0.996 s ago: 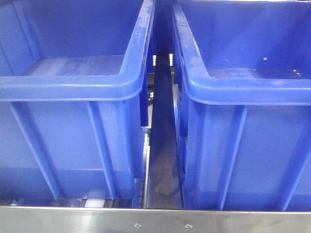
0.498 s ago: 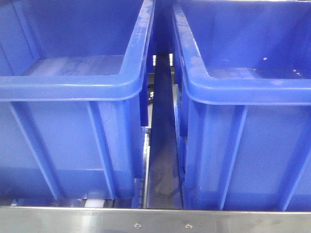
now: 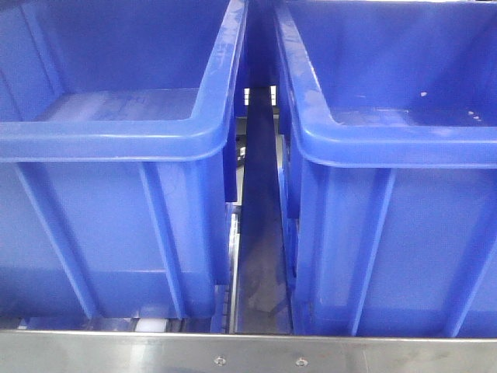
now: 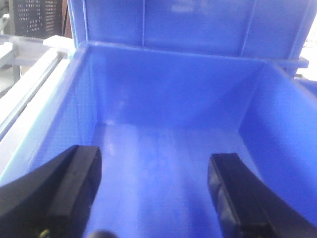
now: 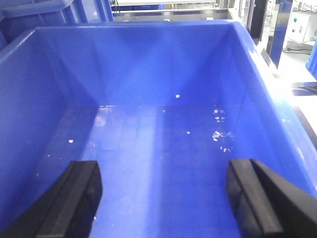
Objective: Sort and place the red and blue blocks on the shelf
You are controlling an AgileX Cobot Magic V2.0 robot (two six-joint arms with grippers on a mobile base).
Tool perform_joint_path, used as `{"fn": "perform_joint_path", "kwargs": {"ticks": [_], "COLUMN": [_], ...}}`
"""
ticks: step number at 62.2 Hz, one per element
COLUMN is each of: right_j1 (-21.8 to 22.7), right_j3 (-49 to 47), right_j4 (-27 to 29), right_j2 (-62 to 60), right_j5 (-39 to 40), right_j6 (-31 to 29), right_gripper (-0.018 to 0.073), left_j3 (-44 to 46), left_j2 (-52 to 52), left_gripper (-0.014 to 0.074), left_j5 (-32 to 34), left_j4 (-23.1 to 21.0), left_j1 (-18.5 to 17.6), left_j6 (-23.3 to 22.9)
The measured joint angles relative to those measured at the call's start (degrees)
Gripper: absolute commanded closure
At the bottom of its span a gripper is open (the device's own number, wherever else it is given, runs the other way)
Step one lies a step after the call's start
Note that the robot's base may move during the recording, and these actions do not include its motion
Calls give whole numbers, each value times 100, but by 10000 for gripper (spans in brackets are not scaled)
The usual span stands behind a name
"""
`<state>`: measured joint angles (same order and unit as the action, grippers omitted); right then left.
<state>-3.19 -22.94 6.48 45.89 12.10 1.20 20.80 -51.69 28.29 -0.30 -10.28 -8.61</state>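
Note:
No red or blue block shows in any view. My left gripper (image 4: 156, 191) is open and empty, its black fingers (image 4: 74, 188) spread over the bare floor of a large blue crate (image 4: 163, 99). My right gripper (image 5: 163, 196) is open and empty over the floor of another large blue crate (image 5: 148, 74), which holds only small white specks. In the front view the two crates (image 3: 116, 132) (image 3: 388, 140) stand side by side on the shelf, whose grey rail (image 3: 260, 256) runs between them. Neither gripper shows in the front view.
A steel edge with two screws (image 3: 256, 356) crosses the bottom of the front view. White roller tracks (image 3: 151, 325) peek out under the left crate. Grey rails (image 4: 25, 94) run left of the left crate. Steel frames and equipment (image 5: 287, 29) stand beyond the right crate.

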Motion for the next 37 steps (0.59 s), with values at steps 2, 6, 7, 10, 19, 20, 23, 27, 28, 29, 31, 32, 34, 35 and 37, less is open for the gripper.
{"fn": "perform_joint_path", "kwargs": {"ticks": [2, 6, 7, 10, 19, 20, 23, 27, 28, 29, 31, 32, 34, 35, 37], "right_j1": [0, 0, 0, 0, 0, 0, 0, 0, 0, 0, 0, 0, 0, 0, 0], "right_j3": [0, 0, 0, 0, 0, 0, 0, 0, 0, 0, 0, 0, 0, 0, 0], "right_j4": [0, 0, 0, 0, -112, -131, -207, -262, -279, -289, -299, -299, -299, -302, -302], "right_j2": [0, -10, -22, -65, -268, -290, -365, -512, -543, -577, -664, -700, -793, -831, -908], "right_j5": [0, 11, 11, 11, 20, 20, 9, -30, -43, -57, -68, -82, -113, -132, -196], "right_j6": [0, 0, 0, 0, 0, 0, 12, 12, 12, 12, 12, 12, 12, 12, 12], "right_gripper": [-64, -64, -64, -63, 32, 49, 113, 197, 216, 233, 276, 291, 328, 349, 373], "left_j3": [0, 0, 0, 0, 0, 0, 0, 0, 0, 0, -10, -2, -2, -2, -2], "left_j2": [0, 35, 62, 136, 507, 551, 713, 951, 1007, 1065, 1217, 1280, 1444, 1510, 1676], "left_gripper": [144, 214, 234, 268, 316, 316, 316, 316, 316, 316, 316, 317, 321, 326, 346], "left_j5": [26, 28, 28, 28, -42, -70, -217, -570, -646, -721, -890, -955, -1094, -1137, -1248], "left_j4": [0, 0, 0, 0, 0, 0, 0, 0, 0, 0, 0, 0, 0, 0, 0], "left_j1": [0, 0, 0, 0, 0, 0, 0, 0, 0, 0, 0, 0, 0, 0, 0], "left_j6": [0, 0, 0, 0, 0, 0, 0, 0, 0, 0, 0, 0, 0, 0, 0]}}
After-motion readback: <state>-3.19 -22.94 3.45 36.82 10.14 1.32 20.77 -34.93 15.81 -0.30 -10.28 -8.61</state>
